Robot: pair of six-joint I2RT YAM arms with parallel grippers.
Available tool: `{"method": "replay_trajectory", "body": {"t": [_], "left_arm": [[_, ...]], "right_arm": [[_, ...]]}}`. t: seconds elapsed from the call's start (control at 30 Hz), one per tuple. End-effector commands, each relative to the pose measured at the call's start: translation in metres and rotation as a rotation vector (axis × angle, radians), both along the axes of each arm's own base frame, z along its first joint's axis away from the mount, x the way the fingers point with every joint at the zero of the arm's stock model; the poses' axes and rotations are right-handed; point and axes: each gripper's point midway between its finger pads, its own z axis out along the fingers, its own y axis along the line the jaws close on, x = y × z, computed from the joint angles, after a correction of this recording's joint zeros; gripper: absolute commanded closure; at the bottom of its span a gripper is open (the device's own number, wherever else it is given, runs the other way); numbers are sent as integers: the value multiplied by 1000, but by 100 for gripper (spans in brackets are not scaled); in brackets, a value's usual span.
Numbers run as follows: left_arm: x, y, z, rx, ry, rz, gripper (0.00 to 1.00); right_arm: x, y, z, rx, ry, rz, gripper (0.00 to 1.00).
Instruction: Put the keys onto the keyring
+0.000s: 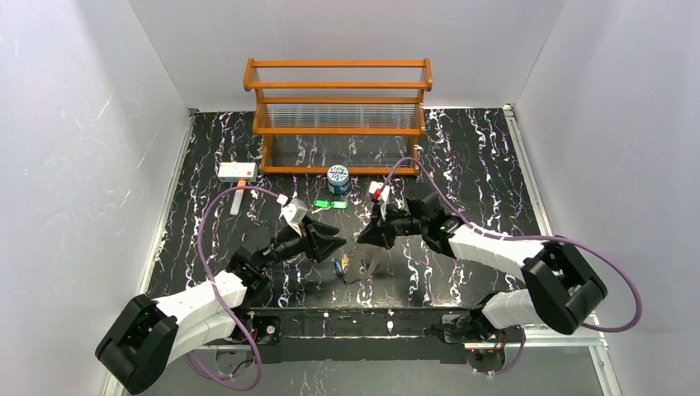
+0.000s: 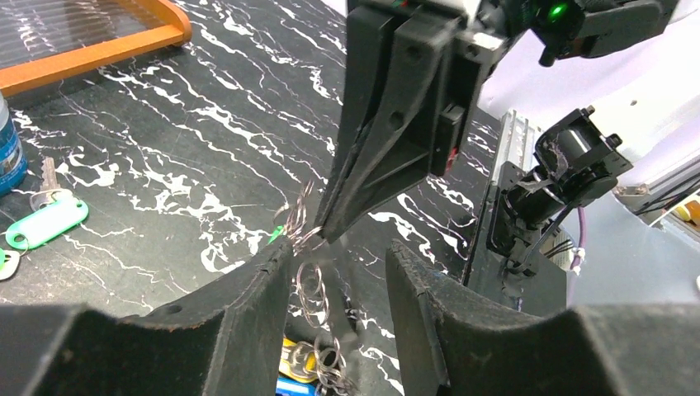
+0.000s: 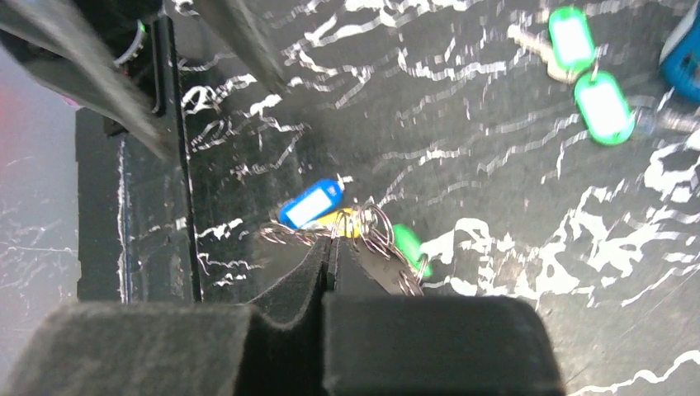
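My right gripper (image 1: 363,241) is shut on the keyring (image 2: 299,223), a bunch of thin silvery wire loops, and holds it above the table. The loops hang down as a chain (image 2: 312,293) to a yellow key (image 2: 290,356) and a blue key (image 2: 289,386). The right wrist view shows the shut right gripper (image 3: 330,242) with the blue key (image 3: 309,202), the yellow key (image 3: 352,221) and a green key (image 3: 406,244) at its tips. My left gripper (image 2: 338,252) is open, its fingers short of the hanging chain. Two more green keys (image 1: 330,204) lie on the table.
A round blue-and-white can (image 1: 338,177) stands in front of a wooden rack (image 1: 338,107) at the back. A white box with a red mark (image 1: 237,171) lies at the back left. The two grippers almost touch at mid-table.
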Motion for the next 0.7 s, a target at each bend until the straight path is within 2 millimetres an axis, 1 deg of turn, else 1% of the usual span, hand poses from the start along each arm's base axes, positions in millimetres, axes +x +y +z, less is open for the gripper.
{"method": "replay_trajectory", "body": {"t": [0.0, 0.13, 0.2, 0.27, 0.43, 0.57, 0.67], "left_arm": [[6, -3, 8, -22, -13, 9, 57], [8, -3, 2, -17, 21, 23, 57], [9, -2, 0, -17, 29, 34, 57], [9, 0, -2, -14, 30, 45, 57], [10, 4, -10, 10, 12, 61, 57], [11, 5, -14, 28, 1, 63, 57], [10, 4, -20, 50, -6, 49, 53]], "right_arm": [[11, -6, -29, -28, 123, -68, 99], [28, -16, -50, -60, 272, -140, 99], [35, -19, -53, -55, 340, -148, 99], [36, -20, -57, -68, 381, -139, 99], [34, -20, -64, -106, 395, -116, 99], [30, -23, -73, -160, 354, -109, 99], [27, -24, -76, -198, 296, -114, 99]]}}
